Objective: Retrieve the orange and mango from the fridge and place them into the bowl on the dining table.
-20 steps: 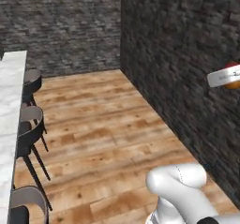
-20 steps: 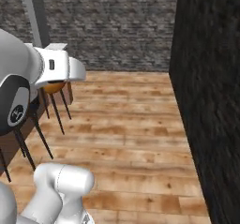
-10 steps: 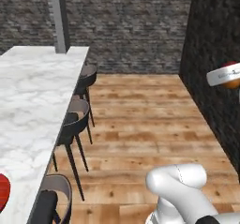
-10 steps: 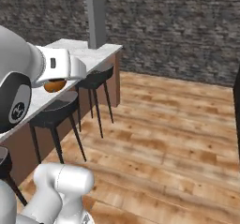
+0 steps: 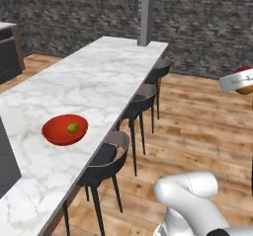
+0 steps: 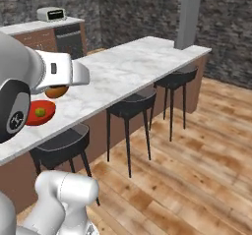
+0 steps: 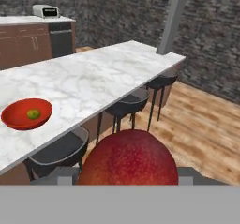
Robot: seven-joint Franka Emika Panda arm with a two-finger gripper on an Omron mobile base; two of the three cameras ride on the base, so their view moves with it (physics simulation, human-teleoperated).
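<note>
Left base view: claw [image 5: 243, 82] at the right frame edge, cut off, so the jaws are hard to read. It is clamped on a red-orange fruit [image 5: 246, 88] that is half hidden by the white finger housing. It's the mango, not the orange. The red bowl [image 5: 51, 134] is well to the claw's left and lower, on the marble tabletop [image 5: 104, 77], set a little in from its stool-side edge. A small yellow-green fruit [image 5: 73, 128] lies in the bowl, too small to identify. Bare marble all round the bowl. Stools [image 5: 106, 160] are tucked under the edge between the claw and the bowl.

Right base view: the held fruit [image 6: 55, 92] peeks out under the claw, its top hidden. The bowl [image 6: 32, 120] is just below and behind it, partly blocked by the arm. The tabletop runs on to a grey pillar [image 6: 189, 13] at its far end, with open wood floor [image 6: 197, 170] on the right.

Hand view: the held fruit [image 7: 129, 160] blocks the lower centre and its bottom is cut off. The bowl [image 7: 18, 121] is ahead and left of the claw, in full view.
</note>
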